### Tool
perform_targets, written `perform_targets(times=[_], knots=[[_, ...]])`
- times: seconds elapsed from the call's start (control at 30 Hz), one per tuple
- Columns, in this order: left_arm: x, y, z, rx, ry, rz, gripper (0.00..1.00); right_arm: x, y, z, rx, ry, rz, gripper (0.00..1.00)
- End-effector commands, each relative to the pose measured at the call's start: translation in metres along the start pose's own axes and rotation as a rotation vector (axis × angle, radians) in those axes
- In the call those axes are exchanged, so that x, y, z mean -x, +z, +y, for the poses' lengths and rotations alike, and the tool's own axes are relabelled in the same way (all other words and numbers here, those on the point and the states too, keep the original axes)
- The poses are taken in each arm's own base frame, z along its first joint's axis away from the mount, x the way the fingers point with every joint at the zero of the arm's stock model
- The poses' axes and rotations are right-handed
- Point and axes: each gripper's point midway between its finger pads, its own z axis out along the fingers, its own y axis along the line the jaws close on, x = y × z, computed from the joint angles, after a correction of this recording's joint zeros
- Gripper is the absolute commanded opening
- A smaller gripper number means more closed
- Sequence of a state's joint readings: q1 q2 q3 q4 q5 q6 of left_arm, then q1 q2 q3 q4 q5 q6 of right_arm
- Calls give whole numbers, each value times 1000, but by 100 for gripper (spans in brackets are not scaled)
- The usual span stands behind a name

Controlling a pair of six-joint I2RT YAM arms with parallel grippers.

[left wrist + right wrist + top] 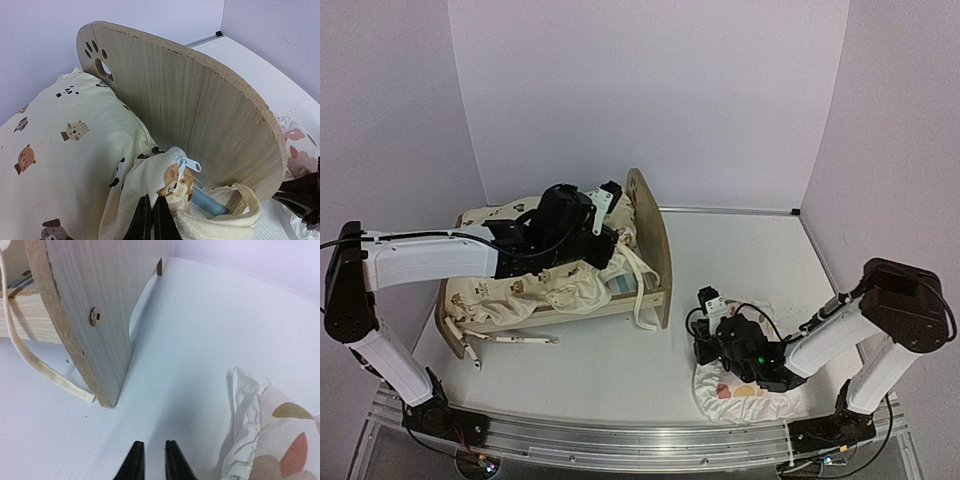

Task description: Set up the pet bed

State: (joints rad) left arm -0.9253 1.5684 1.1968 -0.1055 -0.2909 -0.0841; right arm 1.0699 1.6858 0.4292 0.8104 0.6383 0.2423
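Our left gripper [152, 205] pinches the cushion [60, 150] in the pet bed [655, 245]. Our right gripper [151, 445], at its five o'clock, stands slightly parted.

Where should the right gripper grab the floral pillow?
Take the floral pillow by its crumpled white ruffle, which stands up off the table on the side facing the pet bed. Swing the right gripper toward it and come in low; the thin raised fold probably suits its narrow jaws better than the flat middle.
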Motion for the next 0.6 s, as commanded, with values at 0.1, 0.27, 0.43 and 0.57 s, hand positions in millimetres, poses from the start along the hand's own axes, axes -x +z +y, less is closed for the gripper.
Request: perform_targets(times=[0.1, 0.27, 0.43, 0.57], knots=[[29, -13, 16, 52, -49, -54, 0, 8, -7, 64, 305, 10, 112, 28], [54, -23, 19, 46, -74, -83, 0, 27, 0, 80, 340, 43, 75, 35], [59, -25, 14, 15, -67, -72, 0, 37, 8, 88, 343, 47, 50, 42], [69, -29, 13, 10, -70, -91, 0, 43, 10, 90, 344, 50, 35, 43]])
